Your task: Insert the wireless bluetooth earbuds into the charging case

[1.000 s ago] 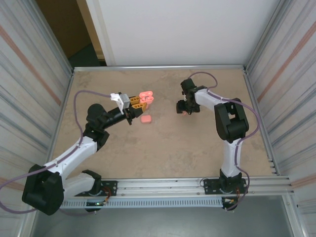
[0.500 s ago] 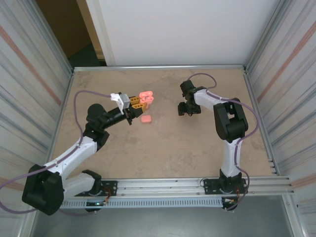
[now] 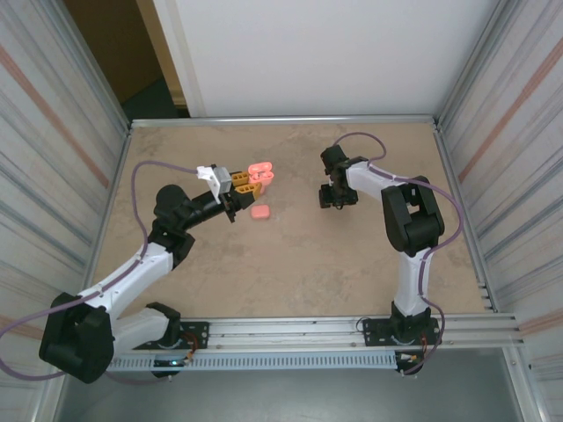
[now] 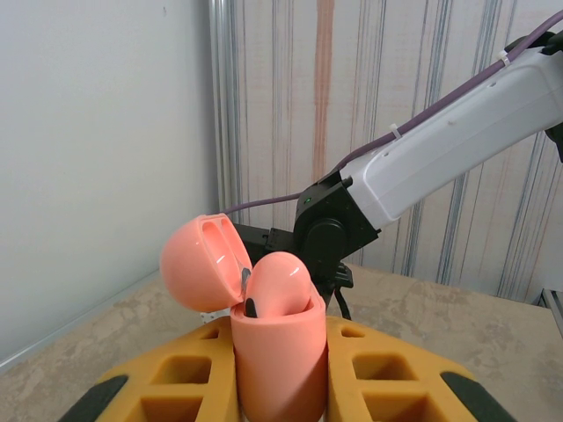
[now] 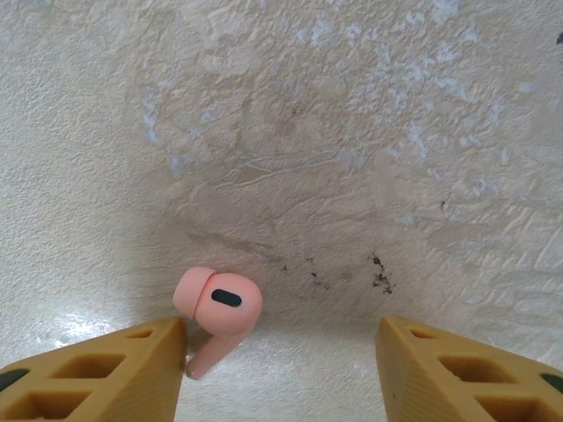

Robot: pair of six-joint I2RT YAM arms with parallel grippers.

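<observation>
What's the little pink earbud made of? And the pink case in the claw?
The small salmon-pink stemmed earbud looks like smooth hard plastic: softly shiny, with a moulded dark oval. The open rounded pink charging case, gripped by the left claw, seems the same glossy plastic, judging by bright glints on its lid.

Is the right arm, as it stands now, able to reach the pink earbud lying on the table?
Probably yes. The right gripper is open right over the earbud, which lies uncovered on the table, toward one side of the opening. A small sideways shift should centre it.
</observation>
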